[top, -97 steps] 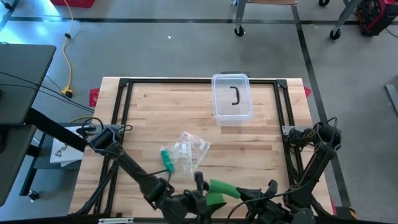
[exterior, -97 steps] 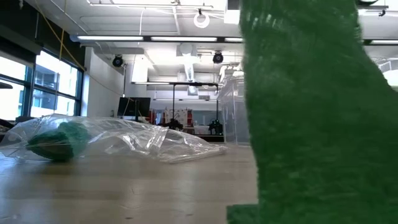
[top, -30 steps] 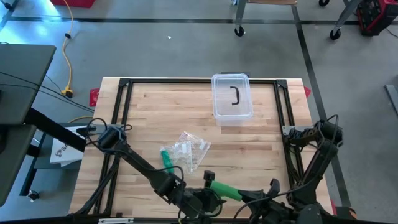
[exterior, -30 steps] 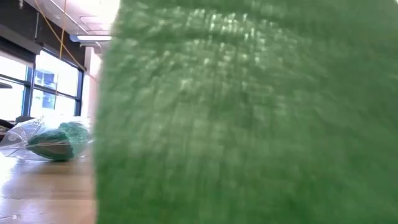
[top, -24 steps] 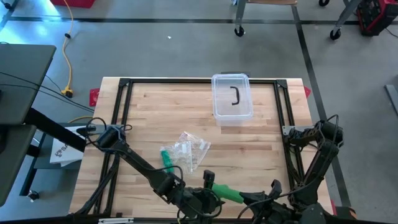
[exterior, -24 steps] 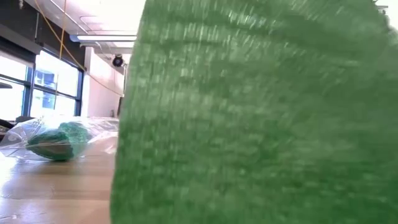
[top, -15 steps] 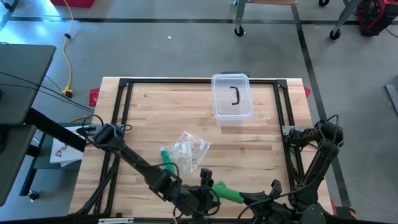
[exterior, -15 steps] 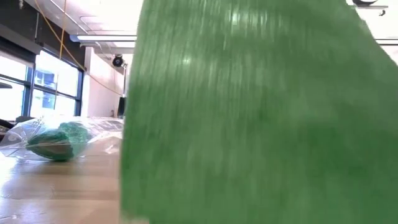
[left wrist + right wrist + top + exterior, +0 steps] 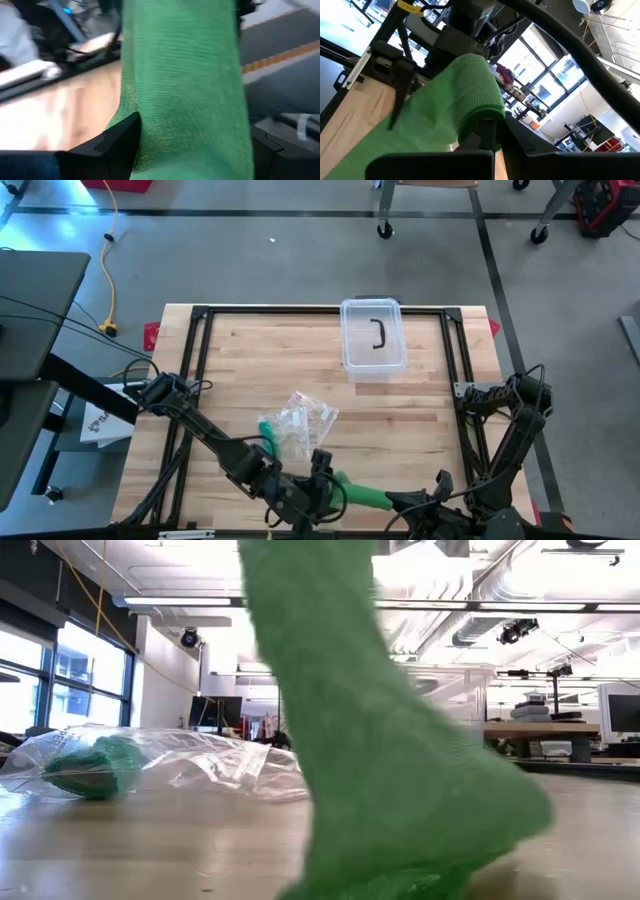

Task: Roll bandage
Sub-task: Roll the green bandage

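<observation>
Look at your left gripper (image 9: 322, 480) near the front edge of the table (image 9: 420, 395): its two dark fingers (image 9: 107, 145) stand spread wide, one on each side of the green bandage (image 9: 362, 495), and the cloth runs loose between them rather than being pinched. Whether the fingers actually touch the cloth, you cannot tell.

Your right gripper (image 9: 400, 502) sits just beside it at the same front edge, clamped shut on the bandage. In the right wrist view the rolled end (image 9: 477, 92) curls over the closed finger (image 9: 487, 137), with the flat strip trailing away toward the left arm.

From the low view the bandage (image 9: 385, 755) hangs down close to the lens and reaches the table. A plastic bag (image 9: 303, 423) holding another green roll (image 9: 95, 765) lies nearby, and a clear box (image 9: 373, 338) sits at the far edge.
</observation>
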Controlling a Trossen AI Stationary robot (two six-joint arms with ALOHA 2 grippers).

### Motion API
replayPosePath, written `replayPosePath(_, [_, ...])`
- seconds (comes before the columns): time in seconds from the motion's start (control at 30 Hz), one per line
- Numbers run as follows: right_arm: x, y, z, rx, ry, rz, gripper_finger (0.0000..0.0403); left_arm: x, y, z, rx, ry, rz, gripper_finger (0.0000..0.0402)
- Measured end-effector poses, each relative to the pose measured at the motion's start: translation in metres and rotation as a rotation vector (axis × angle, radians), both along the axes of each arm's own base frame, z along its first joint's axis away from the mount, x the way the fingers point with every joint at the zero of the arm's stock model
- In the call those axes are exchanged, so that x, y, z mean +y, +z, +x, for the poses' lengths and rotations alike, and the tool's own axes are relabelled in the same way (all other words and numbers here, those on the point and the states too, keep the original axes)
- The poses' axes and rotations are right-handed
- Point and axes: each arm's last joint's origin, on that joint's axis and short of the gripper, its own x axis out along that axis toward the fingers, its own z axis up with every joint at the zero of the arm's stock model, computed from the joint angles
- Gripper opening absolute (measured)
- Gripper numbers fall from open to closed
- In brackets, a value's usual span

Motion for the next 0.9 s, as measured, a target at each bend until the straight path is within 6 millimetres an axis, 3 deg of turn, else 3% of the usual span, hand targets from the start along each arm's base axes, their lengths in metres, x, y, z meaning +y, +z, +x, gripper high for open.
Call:
replayPosePath(0.13, [0.000, 0.000, 0.001, -0.002, 0.019, -0.004, 0.0000, -0.002, -0.013, 0.007, 0.066, -0.076, -0.051, 0.0250])
replayPosePath(0.3, [0.000, 0.000, 0.002, -0.005, 0.016, 0.003, 0.0000, 0.003, -0.027, 0.012, 0.109, -0.054, 0.033, 0.0250])
replayPosePath(0.43, [-0.005, 0.003, 0.005, 0.002, -0.013, -0.013, 0.0000, 0.008, -0.013, 0.006, 0.063, -0.021, 0.130, 0.0250])
replayPosePath(0.6, [-0.026, 0.026, 0.012, -0.018, -0.030, -0.009, 0.0000, 0.013, 0.013, 0.003, -0.070, -0.030, 0.168, 0.0250])
replayPosePath(0.73, [-0.040, 0.040, 0.015, -0.041, -0.038, 0.017, 0.0000, 0.017, 0.022, 0.013, -0.141, -0.108, 0.071, 0.0252])
replayPosePath(0.9, [-0.044, 0.044, 0.016, -0.051, -0.028, 0.022, 0.0000, 0.031, 0.016, 0.029, -0.093, -0.214, -0.088, 0.0275])
